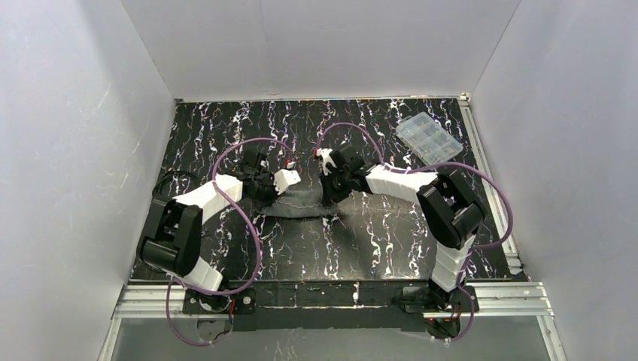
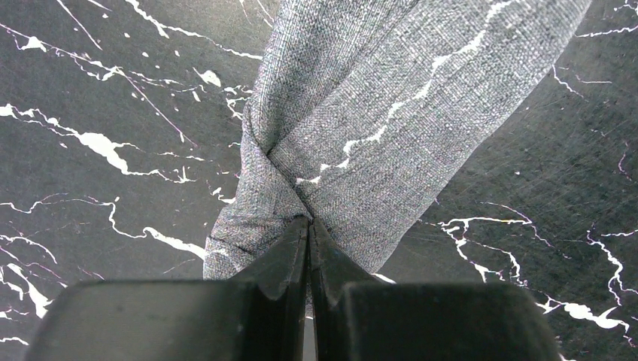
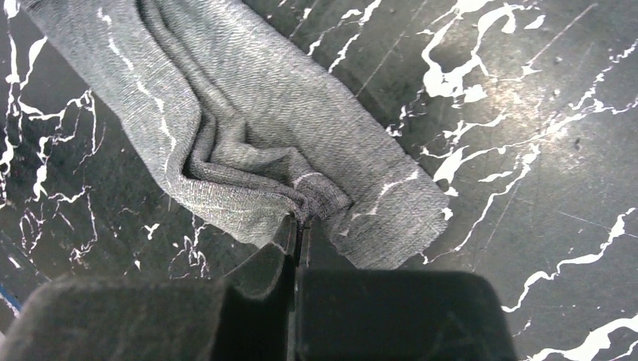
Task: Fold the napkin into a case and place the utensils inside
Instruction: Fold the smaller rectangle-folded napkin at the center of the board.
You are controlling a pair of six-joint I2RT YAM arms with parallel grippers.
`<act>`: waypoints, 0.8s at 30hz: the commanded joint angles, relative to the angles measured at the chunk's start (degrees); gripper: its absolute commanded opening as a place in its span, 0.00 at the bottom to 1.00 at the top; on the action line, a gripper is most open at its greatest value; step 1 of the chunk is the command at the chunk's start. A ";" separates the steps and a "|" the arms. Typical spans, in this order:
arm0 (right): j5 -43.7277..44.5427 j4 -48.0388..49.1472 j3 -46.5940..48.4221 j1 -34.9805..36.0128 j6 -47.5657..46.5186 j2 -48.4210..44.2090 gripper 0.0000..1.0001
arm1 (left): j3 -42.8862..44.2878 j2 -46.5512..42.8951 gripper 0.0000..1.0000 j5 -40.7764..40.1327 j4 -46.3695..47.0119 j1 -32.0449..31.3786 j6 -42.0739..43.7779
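Black marbled table (image 1: 361, 248), white walls round it. L gripper (image 2: 309, 222) pinched tight on 1 end of the napkin (image 2: 376, 113), which is bunched into a narrow strip mid-table btwn the 2 arms. R gripper (image 3: 299, 222) clamped on its other end. Clear compartment box (image 1: 430, 138) far right, well apart.

Looked like a robotics lab test cell. Walled by plain white panels (image 1: 75, 150) to both sides of and beyond the left arm (image 1: 207, 195) and right arm (image 1: 399, 180). Black marble-print tabletop (image 1: 301, 256) below them, aluminium rails (image 1: 511, 298) at their bases, purple cables (image 1: 259, 256) looped alongside, clear compartment box (image 1: 429, 138) beyond the right one.
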 commanded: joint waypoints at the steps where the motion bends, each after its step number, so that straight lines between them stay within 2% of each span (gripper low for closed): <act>1: 0.53 1.66 2.82 -1.90 0.47 2.17 0.01 | -1.77 -0.97 0.00 0.70 -4.07 -0.76 1.15; 10: 2.01 2.06 2.67 -3.70 3.90 8.24 0.01 | -0.72 -2.54 0.00 -0.36 -3.91 -0.94 0.17; 16: 4.70 3.06 -0.90 -3.90 4.65 7.85 0.01 | 4.10 -2.14 0.00 2.57 -7.09 1.49 -3.50; 24: 6.28 5.40 -4.09 -4.17 6.28 5.69 0.01 | 3.56 -3.36 0.00 2.58 -7.51 1.72 -1.93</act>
